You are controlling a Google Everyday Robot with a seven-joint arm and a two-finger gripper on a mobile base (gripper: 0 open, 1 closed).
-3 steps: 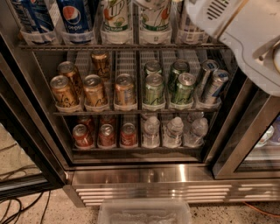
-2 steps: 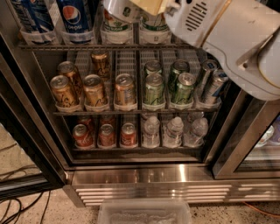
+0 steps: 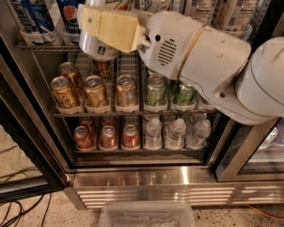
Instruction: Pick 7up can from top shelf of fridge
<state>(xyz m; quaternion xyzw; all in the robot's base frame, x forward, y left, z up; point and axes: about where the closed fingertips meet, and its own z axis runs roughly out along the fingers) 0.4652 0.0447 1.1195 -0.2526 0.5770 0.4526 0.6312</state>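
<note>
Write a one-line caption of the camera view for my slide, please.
The robot's gripper hangs before the top shelf of the fridge, beside the blue Pepsi cans.

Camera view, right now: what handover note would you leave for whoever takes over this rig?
Gripper: at the front of the top shelf, left of centre; it holds a can. A silver cylinder shows right under it; that is the can.
7up can: white cans with green print at the picture's top edge, mostly cut off, beside the Pepsi cans.
Fridge: door open.
Done: arm at the shelf. Left: carry the can away, set it down.
</note>
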